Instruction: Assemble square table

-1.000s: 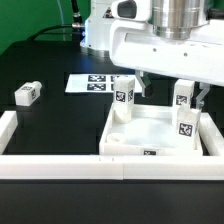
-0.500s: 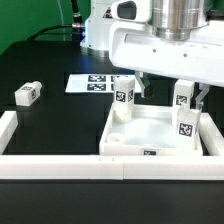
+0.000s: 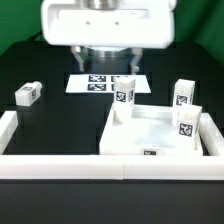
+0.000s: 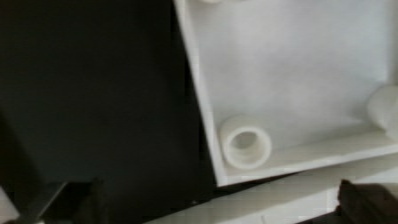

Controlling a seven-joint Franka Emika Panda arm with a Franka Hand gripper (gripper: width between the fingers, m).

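Top (image 3: pixel 150 135) on bench (image 3: pixel 50 125), just inside rail (image 3: pixel 60 166); holds three upright legs (image 3: pixel 124 96) at corners. Fourth leg (image 3: pixel 27 94) lying apart on bench. Tool (image 4: pixel 205 195) above top, open, gripping nothing.

The tabletop (image 3: pixel 150 135) and legs (image 3: pixel 124 97) are white with black-white tags, on a black table (image 3: pixel 50 120).

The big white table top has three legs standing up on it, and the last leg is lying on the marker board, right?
Not quite. Three legs do stand on the table top, but the last leg lies on the bare black table, off to the exterior view's left of the marker board, not on it. The exterior view shows this.
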